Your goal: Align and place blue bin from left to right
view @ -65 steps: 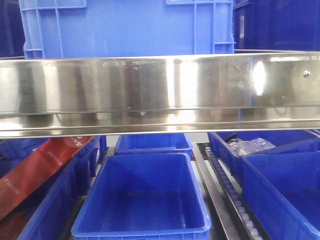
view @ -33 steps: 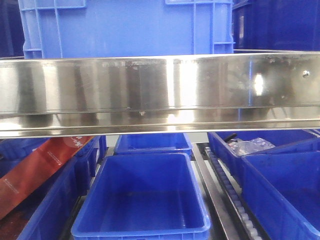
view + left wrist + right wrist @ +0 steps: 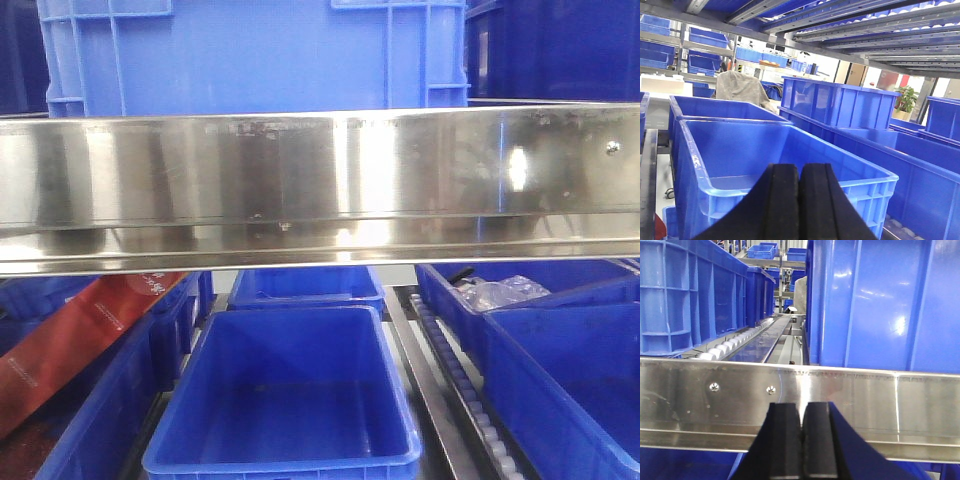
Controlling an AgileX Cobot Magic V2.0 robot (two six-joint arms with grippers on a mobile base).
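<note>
Almost nothing has moved since the earlier frames – only the glare on the steel rail has faded slightly. That wide shelf rail spans the front view. Above it, on the upper shelf, stands the blue bin, left of centre and touching the rail's far side. Below, on the lower level, sit shallower deep-blue trays. The bin looks rigid, light if empty, with smooth, slippery walls – its ribbed rim or corner ribs seem the best hold. The left gripper faces the trays, jaws pressed together, holding nothing. The right gripper faces the rail, jaws likewise together.
</note>
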